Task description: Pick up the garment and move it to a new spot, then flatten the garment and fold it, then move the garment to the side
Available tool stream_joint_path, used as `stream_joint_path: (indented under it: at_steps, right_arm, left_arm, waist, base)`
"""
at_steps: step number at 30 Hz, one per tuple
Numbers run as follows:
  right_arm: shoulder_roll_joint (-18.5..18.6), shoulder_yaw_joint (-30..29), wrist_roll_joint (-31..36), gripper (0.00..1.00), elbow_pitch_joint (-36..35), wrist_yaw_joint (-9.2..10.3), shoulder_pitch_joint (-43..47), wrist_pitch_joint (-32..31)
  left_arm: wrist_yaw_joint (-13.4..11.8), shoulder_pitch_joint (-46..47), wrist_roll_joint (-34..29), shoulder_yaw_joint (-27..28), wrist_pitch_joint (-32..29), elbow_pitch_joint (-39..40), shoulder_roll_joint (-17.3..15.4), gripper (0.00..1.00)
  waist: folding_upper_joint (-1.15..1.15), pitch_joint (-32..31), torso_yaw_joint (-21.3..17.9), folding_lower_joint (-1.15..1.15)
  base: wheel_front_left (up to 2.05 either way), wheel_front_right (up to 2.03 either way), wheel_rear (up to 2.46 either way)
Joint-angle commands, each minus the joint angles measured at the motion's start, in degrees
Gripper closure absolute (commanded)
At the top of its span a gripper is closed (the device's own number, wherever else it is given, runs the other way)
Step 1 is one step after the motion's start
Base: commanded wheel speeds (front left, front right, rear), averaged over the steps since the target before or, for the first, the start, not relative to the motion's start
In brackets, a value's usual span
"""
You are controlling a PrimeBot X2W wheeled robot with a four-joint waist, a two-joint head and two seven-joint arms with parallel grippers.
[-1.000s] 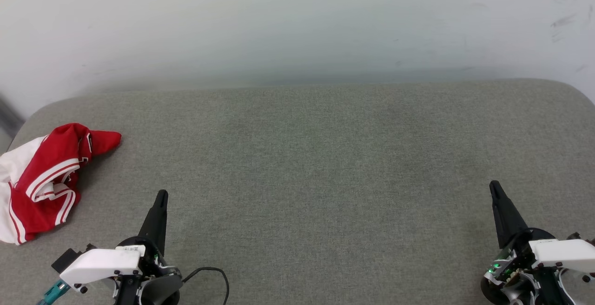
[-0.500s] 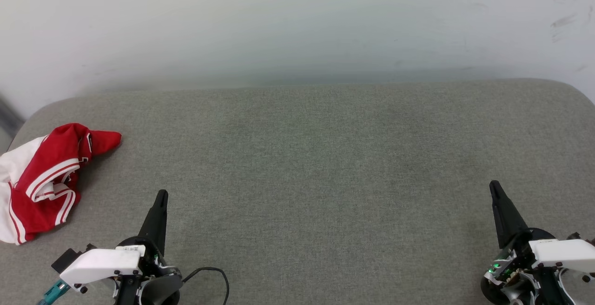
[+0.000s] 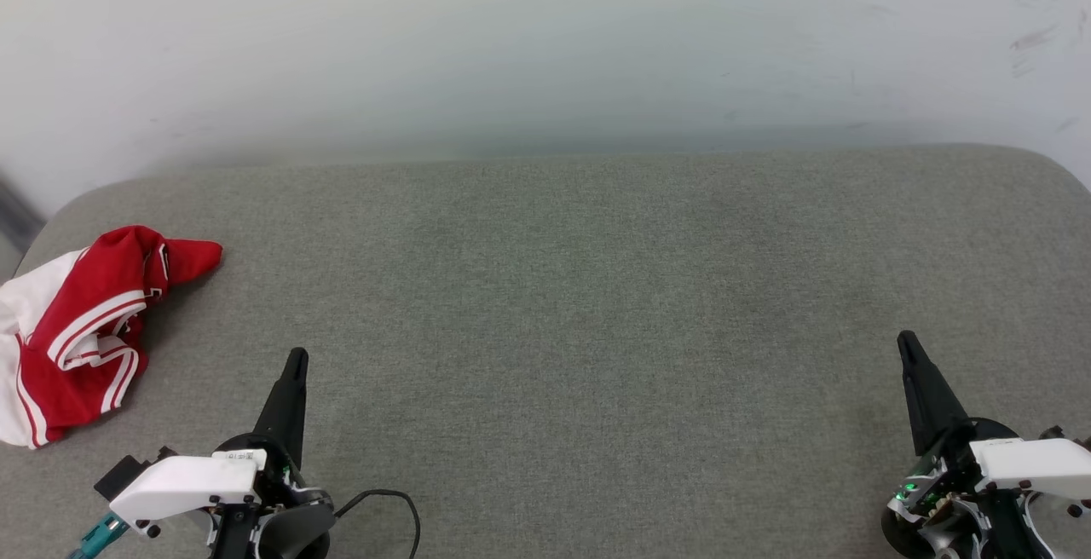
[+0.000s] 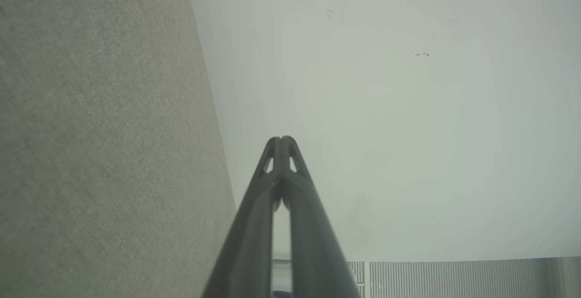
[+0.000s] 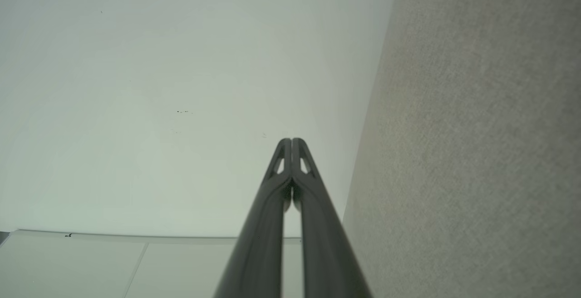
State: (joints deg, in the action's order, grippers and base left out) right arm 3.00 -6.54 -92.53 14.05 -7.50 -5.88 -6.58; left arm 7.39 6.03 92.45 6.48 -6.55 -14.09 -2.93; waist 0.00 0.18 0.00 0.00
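Garment (image 3: 77,329) lies crumpled at the far left edge of the grey woven cushion (image 3: 580,303): red jersey cloth, white sleeve, striped trim, well apart from both claws. Left gripper (image 3: 296,360) and right gripper (image 3: 905,342) are pinched tight, holding nothing, tips toward the pale scuffed wall (image 3: 511,48). Black cable (image 3: 401,504) loops by the left wrist. Nothing has moved since a second ago.

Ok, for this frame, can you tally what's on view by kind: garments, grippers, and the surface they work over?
Red-and-white garment, crumpled: 1
Grippers: 2, left gripper and right gripper, both shut
Grey padded surface: 1
Total: 4
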Motion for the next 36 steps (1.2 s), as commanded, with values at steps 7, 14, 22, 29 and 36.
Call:
stream_joint_path:
  at_steps: [7,14,22,29,36]
  right_arm:
    - [-0.2,0.0,0.3,1.00,0.1,0.02,-0.7,-0.1]
    - [-0.2,0.0,0.3,1.00,0.1,0.02,-0.7,-0.1]
    - [0.0,0.0,0.0,0.00,0.3,0.00,0.3,0.0]
    - [0.0,1.3,0.9,0.00,0.8,0.01,1.7,1.6]
    - [0.0,1.9,2.7,0.00,0.6,0.01,2.1,3.6]
  left_arm:
    - [0.2,0.4,-0.1,0.2,-0.1,0.0,0.1,1.00]
    - [0.2,0.4,-0.1,0.2,-0.1,0.0,0.1,1.00]
    - [0.0,-0.2,0.0,-0.1,0.0,-0.4,0.0,0.00]
    - [-0.1,-1.9,-0.8,-0.6,1.6,-0.2,0.1,0.00]
    - [0.0,-3.0,-2.3,-0.8,3.6,1.4,0.1,0.00]
  waist:
    - [0.00,0.0,0.0,0.00]
    - [0.00,0.0,0.0,0.00]
    - [0.00,0.0,0.0,0.00]
    - [0.00,0.0,-0.1,0.00]
    - [0.00,0.1,-0.1,0.00]
  base:
    - [0.00,0.00,0.00]
    - [0.00,0.00,0.00]
    - [0.00,0.00,0.00]
    - [0.00,0.00,0.00]
    - [0.00,0.00,0.00]
